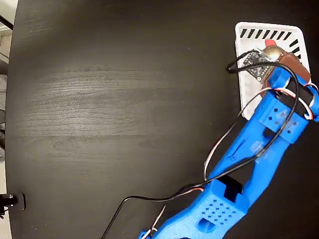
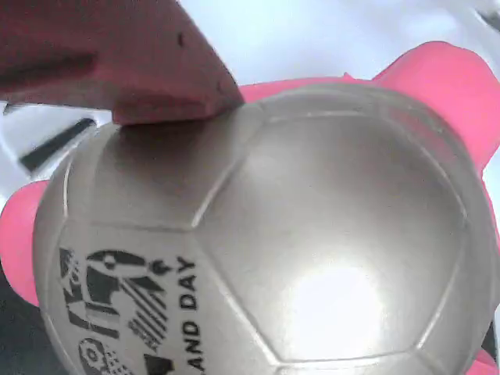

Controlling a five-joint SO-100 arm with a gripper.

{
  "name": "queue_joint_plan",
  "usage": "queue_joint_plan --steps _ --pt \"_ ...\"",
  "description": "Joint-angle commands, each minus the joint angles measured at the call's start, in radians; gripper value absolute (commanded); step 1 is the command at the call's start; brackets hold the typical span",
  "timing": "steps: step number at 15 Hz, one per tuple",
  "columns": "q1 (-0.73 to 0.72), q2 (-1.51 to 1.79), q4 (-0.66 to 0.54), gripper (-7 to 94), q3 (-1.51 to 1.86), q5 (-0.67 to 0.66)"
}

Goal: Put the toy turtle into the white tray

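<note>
Now toy turtle (image 2: pixel 297 242) against tool (image 1: pixel 277 56) finger (over white tray (image 1: pixel 247 94)).

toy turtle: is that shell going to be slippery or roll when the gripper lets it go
Probably slippery: the toy turtle's domed shell is glossy, with a bright glare spot, and one finger touches only its curved top. Rolling seems unlikely, since pink feet stick out around the shell. It should settle inside the white tray.

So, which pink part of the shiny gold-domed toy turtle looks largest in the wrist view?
The toy turtle's upper-right pink part; the left and lower-right ones show much less.
</note>
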Motion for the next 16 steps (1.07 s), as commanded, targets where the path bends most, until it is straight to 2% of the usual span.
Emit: queue_joint_plan --steps 1,4,5,11,12,13,14,16 --pt "0.014 0.038 -0.017 11 -0.035 0.011" --pt "0.021 0.006 -0.008 50 -0.040 -0.006" --pt "0.021 -0.002 0.000 58 -0.043 -0.015" --pt "0.023 0.014 0.011 58 -0.020 -0.015" --pt "0.018 0.054 0.011 56 0.012 -0.006" --pt "0.011 0.114 0.005 45 0.054 0.012" --pt "-0.002 0.175 0.005 29 0.092 0.028" --pt "-0.041 0.331 -0.018 8 0.216 0.043"
